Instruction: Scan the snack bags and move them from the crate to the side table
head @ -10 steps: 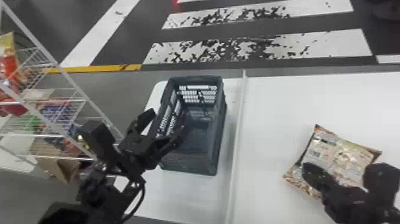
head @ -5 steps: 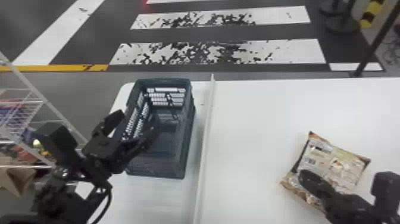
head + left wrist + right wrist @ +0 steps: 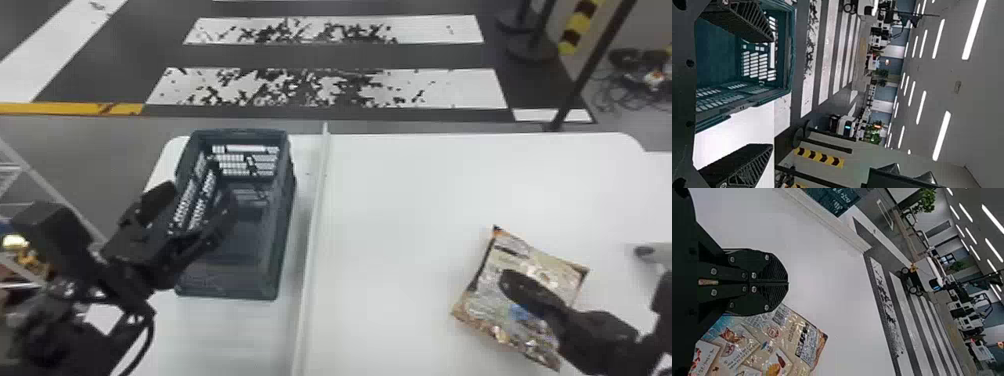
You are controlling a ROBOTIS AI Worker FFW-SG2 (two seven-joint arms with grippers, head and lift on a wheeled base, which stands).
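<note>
In the head view my left gripper [image 3: 192, 207] is open at the near left part of the dark teal crate [image 3: 282, 225], partly covering its inside. The left wrist view has this gripper [image 3: 772, 92] with fingers wide apart, one in front of the crate [image 3: 789, 58]. A brown and cream snack bag [image 3: 525, 260] lies flat on the right part of the white table. Over it in the head view is my right gripper [image 3: 507, 281], shut, nothing held. The right wrist view has the gripper [image 3: 788, 282] beside the printed bag [image 3: 801, 333], its fingers together.
A raised white strip [image 3: 311, 240] divides the table [image 3: 400, 200], with the crate on its left. A wire shelf [image 3: 30, 175] stands at the far left. At the right edge lies a grey rounded object [image 3: 645, 252]. Behind the table is a striped floor.
The head view has turned right, so crate, strip and bag now appear farther left and less of the shelf shows. The left gripper looks much the same relative to the crate, but the right one has risen and shifted relative to the bag.
</note>
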